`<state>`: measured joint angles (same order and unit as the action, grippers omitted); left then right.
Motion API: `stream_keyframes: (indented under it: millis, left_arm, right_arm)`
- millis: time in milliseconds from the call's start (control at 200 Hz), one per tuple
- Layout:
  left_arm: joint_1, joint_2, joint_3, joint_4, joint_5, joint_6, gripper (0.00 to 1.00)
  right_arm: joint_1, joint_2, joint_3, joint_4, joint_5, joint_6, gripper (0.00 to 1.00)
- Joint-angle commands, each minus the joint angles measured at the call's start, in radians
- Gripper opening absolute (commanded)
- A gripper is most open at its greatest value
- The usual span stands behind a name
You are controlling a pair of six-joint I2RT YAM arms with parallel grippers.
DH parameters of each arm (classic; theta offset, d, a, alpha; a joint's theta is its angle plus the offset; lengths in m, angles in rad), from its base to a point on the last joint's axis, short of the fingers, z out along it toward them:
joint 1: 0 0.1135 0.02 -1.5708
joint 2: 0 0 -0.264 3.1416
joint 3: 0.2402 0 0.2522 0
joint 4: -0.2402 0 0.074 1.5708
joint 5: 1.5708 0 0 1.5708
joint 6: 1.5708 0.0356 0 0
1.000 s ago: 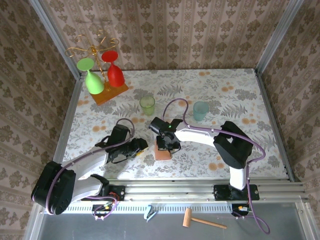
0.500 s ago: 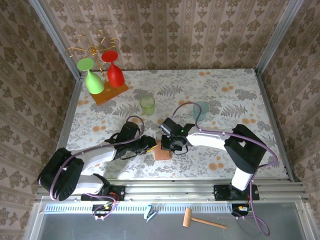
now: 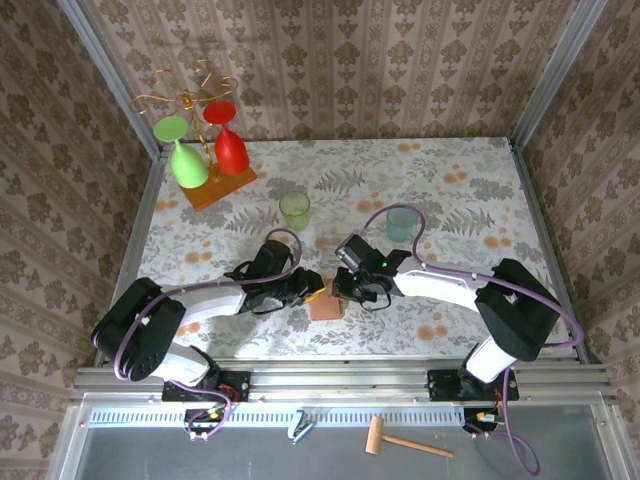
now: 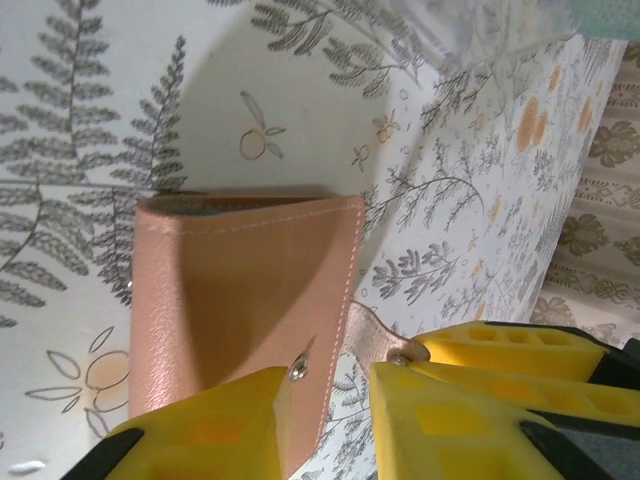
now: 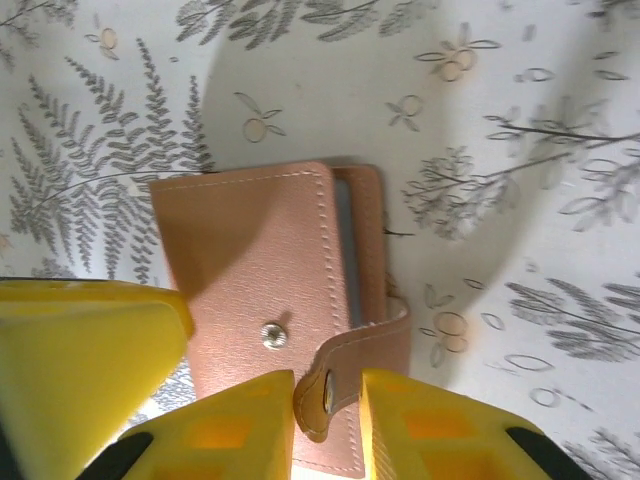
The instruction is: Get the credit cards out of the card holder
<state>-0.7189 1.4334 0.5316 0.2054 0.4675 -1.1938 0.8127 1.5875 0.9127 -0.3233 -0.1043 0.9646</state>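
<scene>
**Card holder [image 3: 326, 306] folded flat on the worktop [image 3: 480, 200], a claw at each side**

Top view: it lies near the worktop's 6 o'clock edge, a touch left of centre, salmon-pink outer face up. It is folded over, but the strap tab [image 5: 345, 350] is unsnapped. The tab curls up off the face, and the snap stud [image 5: 272, 336] sits bare just beside it. In the right wrist view a thin grey-blue lining strip shows along the holder's open edge.

Right claw [image 5: 328, 400]: at the holder's 3 o'clock in the top view. The jaws are almost together and the strap tab fills the gap between the yellow fingertips, but the jaws are opening, not pinching the tab.

Left claw [image 4: 333, 395]: at the holder's 9 o'clock in the top view. The jaws are a narrow way apart, straddling the holder's corner, with bare worktop showing through the gap. One finger overlaps the pink face; we can't tell if it touches the leather. Nothing is clamped.

Other items, clocked from the holder in the top view:
- A green cup [image 3: 294, 210] is at 12 o'clock, well apart.
- A teal cup [image 3: 401, 221] is at 1 o'clock.
- A glass rack [image 3: 215, 185] is at 10 o'clock in the far corner, with a green glass [image 3: 186, 163] and a red glass [image 3: 230, 148] hung on it.
- A wooden mallet [image 3: 400, 440] is at 5 o'clock, off the worktop beyond the rail.
</scene>
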Motion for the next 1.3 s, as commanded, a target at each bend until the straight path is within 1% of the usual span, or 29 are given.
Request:
stream_keyframes:
  millis: [0, 95, 180, 395, 670, 780, 960, 1160, 1295]
  left_arm:
    - [-0.004, -0.025, 0.047, -0.06, -0.029, 0.01, 0.28]
    - [-0.005, -0.04, 0.069, -0.109, -0.042, 0.029, 0.28]
    - [-0.004, -0.047, 0.08, -0.127, -0.052, 0.033, 0.27]
    - [-0.004, -0.057, 0.085, -0.135, -0.064, 0.03, 0.28]
    - [-0.004, -0.069, 0.084, -0.139, -0.077, 0.032, 0.28]
    - [-0.002, -0.081, 0.084, -0.139, -0.087, 0.036, 0.29]
    - [0.009, -0.106, 0.087, -0.156, -0.097, 0.052, 0.3]
    - [0.038, -0.14, 0.106, -0.208, -0.101, 0.092, 0.31]
    - [0.066, -0.159, 0.131, -0.252, -0.098, 0.129, 0.31]
  right_arm:
    - [-0.007, -0.04, 0.0, -0.115, 0.094, -0.041, 0.26]
    - [-0.016, -0.054, -0.017, -0.105, 0.104, -0.049, 0.28]
    - [-0.027, -0.055, -0.039, -0.05, 0.075, -0.059, 0.29]
    - [-0.032, 0.008, -0.028, 0.001, 0.04, -0.074, 0.28]
    - [-0.031, 0.055, -0.042, 0.066, 0.017, -0.069, 0.22]
    - [-0.031, 0.057, -0.048, 0.076, 0.008, -0.06, 0.17]
    - [-0.031, 0.018, -0.047, 0.05, 0.015, -0.055, 0.07]
    - [-0.032, -0.079, -0.033, -0.007, 0.045, -0.058, 0.05]
    - [-0.029, -0.131, -0.002, -0.057, 0.042, -0.07, 0.03]
